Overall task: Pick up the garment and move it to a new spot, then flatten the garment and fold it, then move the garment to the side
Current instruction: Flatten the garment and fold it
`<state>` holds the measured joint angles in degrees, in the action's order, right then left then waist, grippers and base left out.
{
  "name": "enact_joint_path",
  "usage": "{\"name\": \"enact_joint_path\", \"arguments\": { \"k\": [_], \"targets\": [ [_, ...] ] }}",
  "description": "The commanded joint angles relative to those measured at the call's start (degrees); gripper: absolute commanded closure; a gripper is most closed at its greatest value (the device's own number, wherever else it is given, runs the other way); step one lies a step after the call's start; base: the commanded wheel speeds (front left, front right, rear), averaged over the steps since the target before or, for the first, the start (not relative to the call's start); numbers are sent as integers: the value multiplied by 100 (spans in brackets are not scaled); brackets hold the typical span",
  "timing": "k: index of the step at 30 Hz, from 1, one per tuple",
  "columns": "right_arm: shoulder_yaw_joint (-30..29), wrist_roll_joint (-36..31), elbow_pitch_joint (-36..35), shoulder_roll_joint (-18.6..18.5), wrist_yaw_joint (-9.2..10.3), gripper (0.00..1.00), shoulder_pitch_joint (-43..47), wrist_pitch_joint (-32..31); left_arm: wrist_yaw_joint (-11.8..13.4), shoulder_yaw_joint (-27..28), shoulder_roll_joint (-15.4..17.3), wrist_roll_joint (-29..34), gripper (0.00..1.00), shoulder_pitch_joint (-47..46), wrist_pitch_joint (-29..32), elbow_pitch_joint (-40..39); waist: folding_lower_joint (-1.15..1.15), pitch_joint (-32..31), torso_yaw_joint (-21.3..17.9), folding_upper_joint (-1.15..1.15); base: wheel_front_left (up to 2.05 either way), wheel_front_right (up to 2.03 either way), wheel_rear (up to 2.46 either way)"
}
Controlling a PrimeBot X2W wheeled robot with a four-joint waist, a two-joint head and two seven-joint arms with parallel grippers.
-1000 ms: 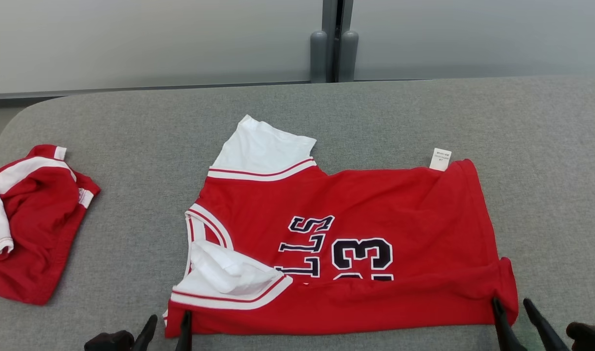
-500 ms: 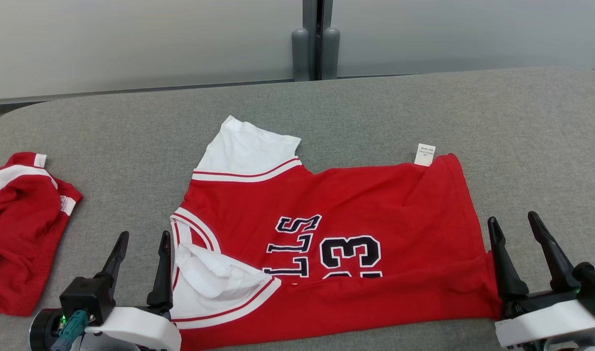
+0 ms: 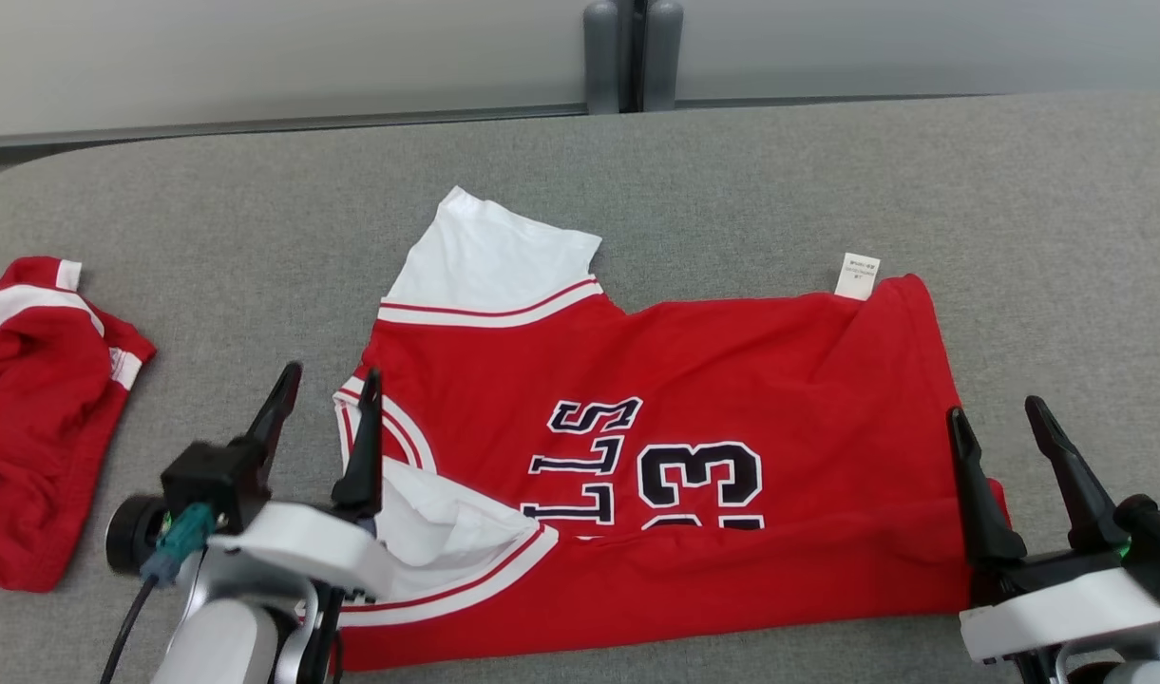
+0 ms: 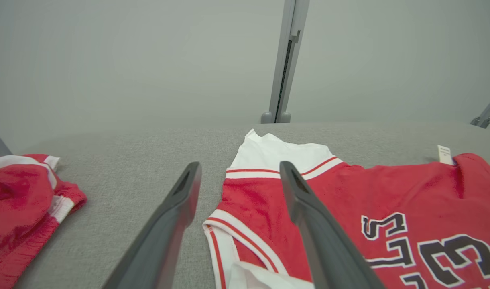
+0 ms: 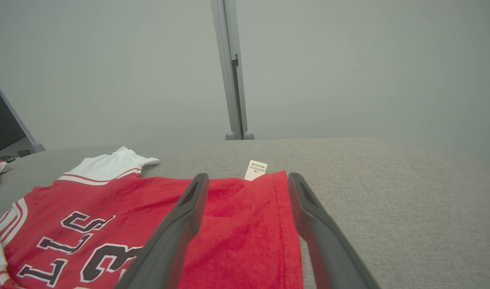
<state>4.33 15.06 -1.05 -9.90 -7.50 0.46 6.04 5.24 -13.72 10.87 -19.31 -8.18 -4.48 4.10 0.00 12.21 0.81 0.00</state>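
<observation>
We saw a wide grey table (image 3: 827, 190) covered in coarse woven cloth, and in its middle the soft red jersey (image 3: 751, 370) lay flat, folded over along its near edge, with white banded sleeves and a small white label (image 3: 857, 275) at the far hem. Against one second before, both arms had come forward from the jersey's near corners. The left gripper (image 3: 332, 370) hung spread and empty over the collar edge and the right gripper (image 3: 995, 408) likewise over the hem, the jersey between them.
</observation>
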Motion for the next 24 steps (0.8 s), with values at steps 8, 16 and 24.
{"name": "enact_joint_path", "arguments": {
  "k": [8,16,24],
  "targets": [
    [161,14,-119,-192,0,0,-584,-41,-646,-364,-255,-24,0,-2238,224,1514,0,916,-98,0,0,0,0],
    [349,69,-18,-196,0,0,-1007,81,-917,-385,-427,-132,0,-4073,275,3733,0,1412,-460,0,0,0,0],
    [624,165,198,-159,0,0,-1216,224,-896,-324,-298,-162,0,-5044,472,5391,0,1612,-732,0,0,0,0]
  ]
}}
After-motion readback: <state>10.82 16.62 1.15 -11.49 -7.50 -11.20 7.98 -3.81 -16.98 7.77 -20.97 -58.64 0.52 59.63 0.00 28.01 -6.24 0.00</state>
